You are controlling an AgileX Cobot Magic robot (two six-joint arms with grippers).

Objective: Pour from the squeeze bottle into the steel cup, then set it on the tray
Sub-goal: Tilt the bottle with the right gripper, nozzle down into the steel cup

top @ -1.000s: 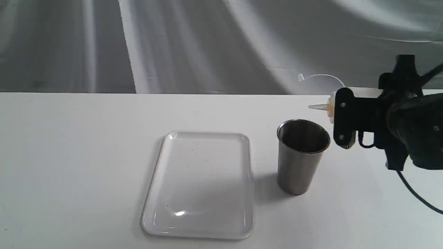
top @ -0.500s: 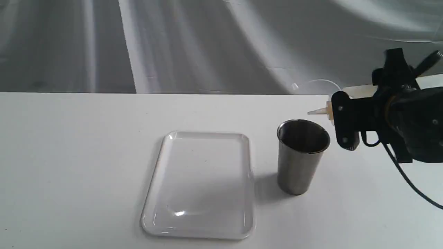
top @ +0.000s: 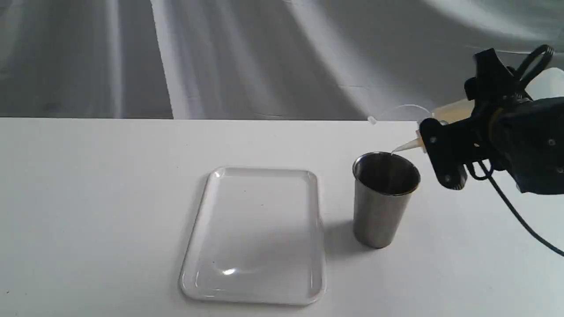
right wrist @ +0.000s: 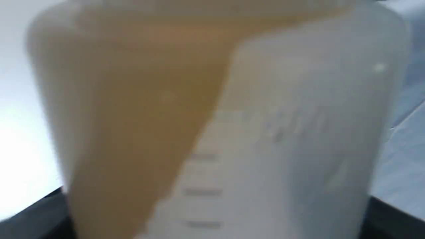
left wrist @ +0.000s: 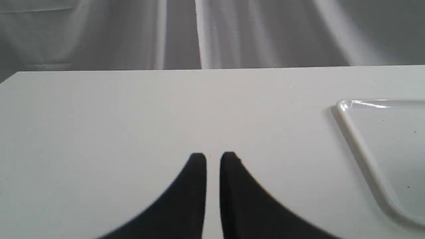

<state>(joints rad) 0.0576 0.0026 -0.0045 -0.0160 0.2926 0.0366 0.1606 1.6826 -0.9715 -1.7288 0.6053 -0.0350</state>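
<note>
My right gripper (top: 435, 134) is shut on the squeeze bottle (top: 454, 110), which is tilted with its nozzle (top: 407, 145) pointing down and to the left. The nozzle tip sits just above the far rim of the steel cup (top: 382, 207). A faint thin streak shows below the tip inside the cup. The small cap (top: 372, 119) hangs on its tether. In the right wrist view the bottle (right wrist: 212, 116) fills the frame, its amber liquid slanted. The white tray (top: 255, 233) lies left of the cup, bare. My left gripper (left wrist: 213, 156) is shut over bare table, left of the tray's rim (left wrist: 365, 105).
A white tabletop (top: 88, 198) carries everything, and grey draped cloth (top: 264, 57) hangs behind it. A black cable (top: 520, 218) trails from the right arm down towards the table's right side.
The right wrist has rolled, tipping the bottle from nearly level to nozzle-down. The tip has dropped to the cup's rim, and the tethered cap has sunk lower. Cup and tray have not moved.
</note>
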